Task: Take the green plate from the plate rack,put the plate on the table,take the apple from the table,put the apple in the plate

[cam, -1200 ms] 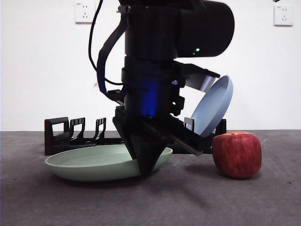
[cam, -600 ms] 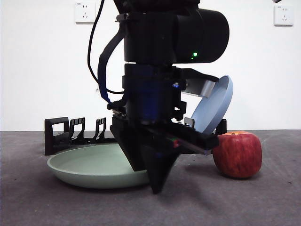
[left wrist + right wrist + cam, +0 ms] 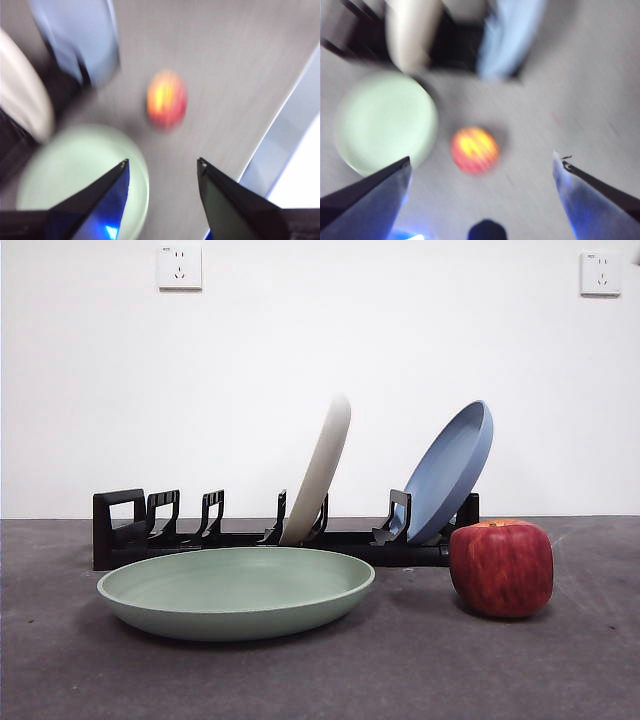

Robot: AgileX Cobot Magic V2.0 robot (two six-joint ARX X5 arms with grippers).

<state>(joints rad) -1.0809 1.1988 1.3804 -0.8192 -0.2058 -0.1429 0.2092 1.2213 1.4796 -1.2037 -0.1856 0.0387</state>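
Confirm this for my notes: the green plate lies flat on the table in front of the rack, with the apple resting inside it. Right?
Not quite. The green plate does lie flat on the table in front of the plate rack, but the apple stands on the table beside the plate, not inside it. The front view shows this.

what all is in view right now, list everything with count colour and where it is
green plate: 1, pale mint green, flat on the table in front of the rack
apple: 1, red, on the table beside the green plate, apart from it
rack: 1, black, along the back of the table
white plate: 1, cream white, on edge in a middle slot of the rack
blue plate: 1, light blue, leaning in the rack's end slot behind the apple
table: 1, dark grey
wall sockets: 2, white, high on the wall
left gripper: 1, black, fingers open, raised over the plate and apple
right gripper: 1, black, fingers wide open, raised over the apple
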